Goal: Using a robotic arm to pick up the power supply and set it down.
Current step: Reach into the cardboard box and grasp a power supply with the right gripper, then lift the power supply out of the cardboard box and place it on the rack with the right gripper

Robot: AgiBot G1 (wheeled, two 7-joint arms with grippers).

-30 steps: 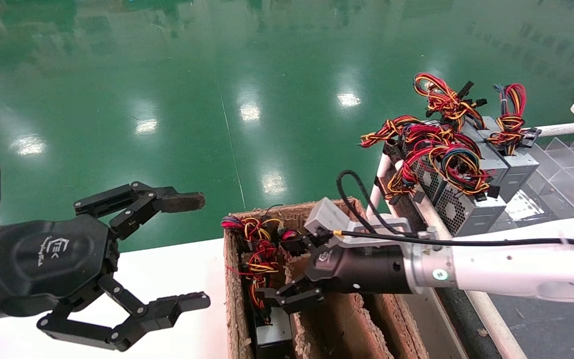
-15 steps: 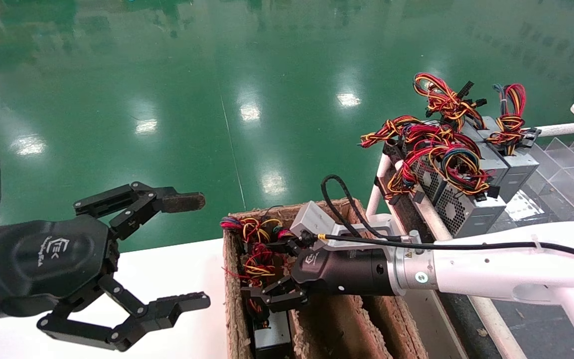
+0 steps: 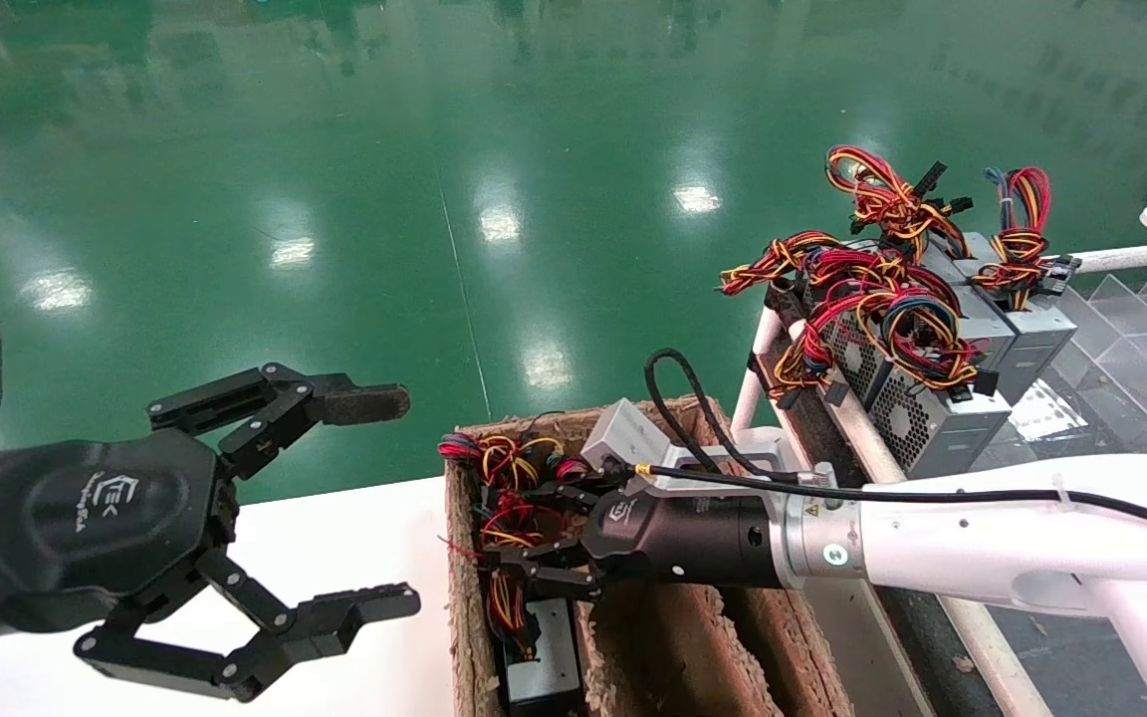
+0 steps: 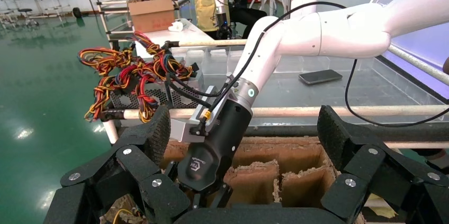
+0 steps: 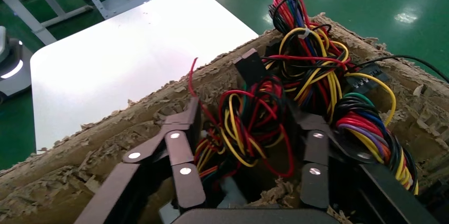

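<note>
The power supply (image 3: 546,669) is a grey metal box standing low in the left compartment of a cardboard box (image 3: 461,558). Its red, yellow and black wire bundle (image 3: 506,518) spills out on top. The white robotic arm (image 3: 972,548) reaches in from the right. Its right gripper (image 3: 526,538) is closing, one finger on each side of the wire bundle (image 5: 249,123), just above the grey casing (image 5: 233,197). In the right wrist view the right gripper (image 5: 246,115) holds nothing tight. My left gripper (image 3: 384,503) hangs open over the white table, well left of the box.
The cardboard box has frayed dividers (image 3: 693,647) forming further compartments to the right. A rack at the back right holds several other grey power supplies (image 3: 922,418) with tangled wires. A white table (image 3: 335,538) lies left of the box, and green floor lies beyond.
The right gripper has moved left and down into the box's left compartment, coming to straddle the wire bundle. The left gripper has not moved.
</note>
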